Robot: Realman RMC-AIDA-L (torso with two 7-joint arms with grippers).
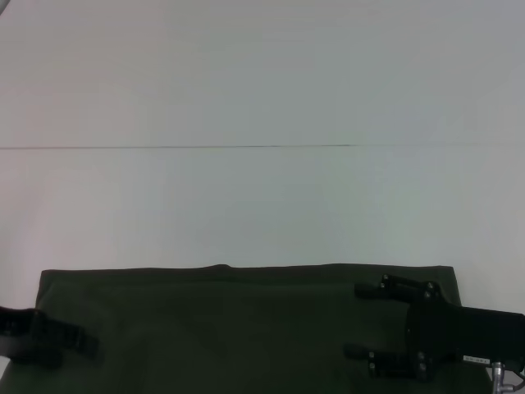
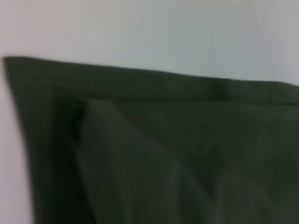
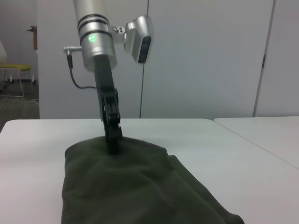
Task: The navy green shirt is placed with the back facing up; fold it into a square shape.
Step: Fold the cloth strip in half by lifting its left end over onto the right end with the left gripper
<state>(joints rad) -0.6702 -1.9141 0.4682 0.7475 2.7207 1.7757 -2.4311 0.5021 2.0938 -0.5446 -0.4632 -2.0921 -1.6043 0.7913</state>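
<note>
White desk (image 1: 262,98), seam across; navy green shirt (image 1: 238,328) at near edge, already folded to band. Right claw (image 1: 353,322) spread wide over shirt's right end, empty. Left claw (image 3: 112,144) tip down on left end, grip cannot tell. Risk: uneven pinch, layers slip, fold skews.

Olive shirt (image 1: 238,328), seemingly folded flat

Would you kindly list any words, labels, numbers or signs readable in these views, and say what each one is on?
No text can be read in any view.
The navy green shirt is plain, with no print.
The right gripper bears a small pale label, too small to read.
The left gripper shows only a green light, no lettering.
</note>
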